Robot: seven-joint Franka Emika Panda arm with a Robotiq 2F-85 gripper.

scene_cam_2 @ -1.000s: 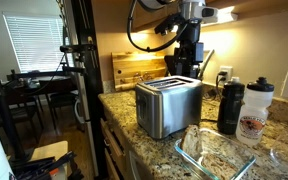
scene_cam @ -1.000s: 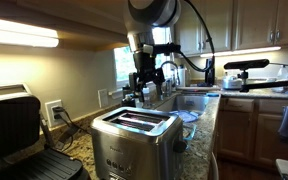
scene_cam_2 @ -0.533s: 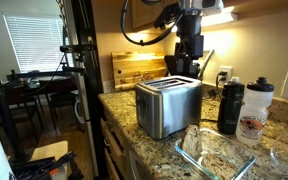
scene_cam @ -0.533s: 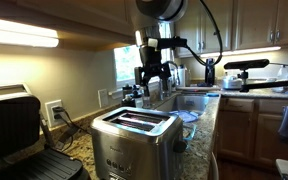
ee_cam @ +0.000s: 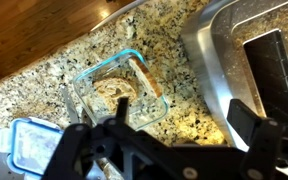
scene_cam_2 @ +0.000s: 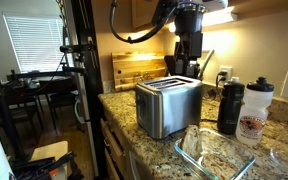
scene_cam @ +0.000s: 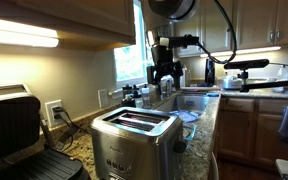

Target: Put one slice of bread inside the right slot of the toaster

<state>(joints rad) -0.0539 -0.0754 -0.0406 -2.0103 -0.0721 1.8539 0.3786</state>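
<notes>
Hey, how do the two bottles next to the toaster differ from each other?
The black bottle is dark all over; the white bottle is pale with a printed emblem. The black bottle stands nearer the toaster; the white bottle stands beyond it. Both stand upright on the granite counter with dark caps.

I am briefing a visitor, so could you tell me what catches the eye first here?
The shiny steel toaster dominates the granite counter in both exterior views. The gripper hangs high over the counter, and the wrist view looks down on an open glass container holding bread.
</notes>
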